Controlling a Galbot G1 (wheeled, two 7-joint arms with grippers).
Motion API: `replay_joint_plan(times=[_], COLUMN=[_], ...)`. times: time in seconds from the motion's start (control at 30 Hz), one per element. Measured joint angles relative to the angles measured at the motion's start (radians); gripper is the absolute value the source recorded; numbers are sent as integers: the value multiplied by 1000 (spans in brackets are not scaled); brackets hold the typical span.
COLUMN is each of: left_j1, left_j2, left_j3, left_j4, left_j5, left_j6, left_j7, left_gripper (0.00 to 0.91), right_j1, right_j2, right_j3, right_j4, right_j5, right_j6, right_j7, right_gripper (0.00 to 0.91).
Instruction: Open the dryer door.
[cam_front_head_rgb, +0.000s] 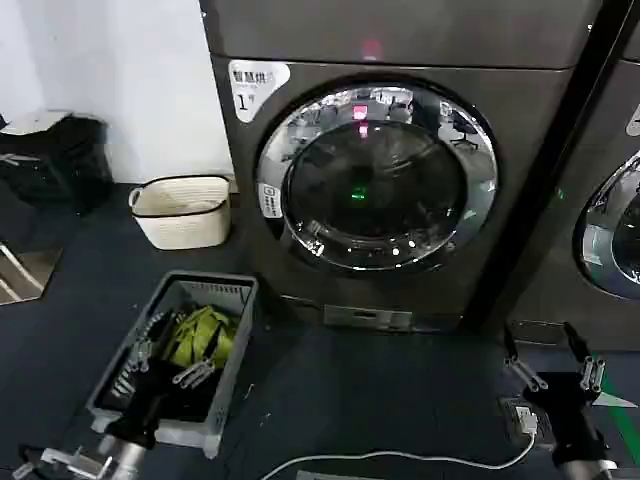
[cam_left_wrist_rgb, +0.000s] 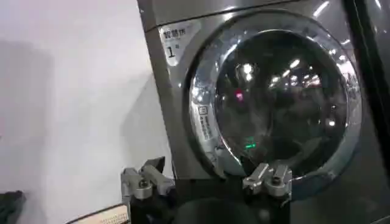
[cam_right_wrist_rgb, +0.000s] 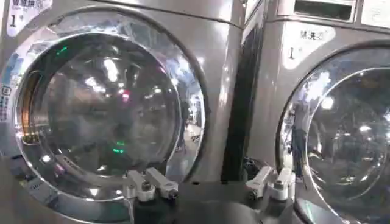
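Dryer stands on the dark floor against the white wall, second grey machine just beside it. Dryer door closed, chrome ring flush on the front, red light above it. Left gripper low over the grey crate holding green cloth, well apart from the door, jaws apart. Right gripper low near the floor in front of the gap between the machines, jaws apart, not touching the door. Cream basket beside the dryer. White cable on the floor.
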Motion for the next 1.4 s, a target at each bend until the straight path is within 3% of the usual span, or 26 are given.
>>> replay_joint_plan(times=[0.2,0.43,0.73,1.07,1.4], left_j1=[8,24,60,80,93], left_j2=[3,2,-3,-9,-28], left_j3=[0,-12,-32,-39,-40], left_j4=[-15,-40,-87,-113,-133], left_j5=[-7,-16,-21,-21,-14], left_j6=[-2,-3,-9,-11,-11], left_j7=[0,2,3,5,12], left_gripper=[907,907,907,907,907], right_j1=[49,147,323,553,811], right_j2=[-82,-209,-437,-603,-658], right_j3=[16,-23,-134,-306,-510], right_j4=[-28,-95,-228,-369,-537], right_j5=[57,188,359,448,511], right_j6=[-22,-31,-15,26,47], right_j7=[-12,-46,-109,-189,-283], right_gripper=[907,907,907,907,907])
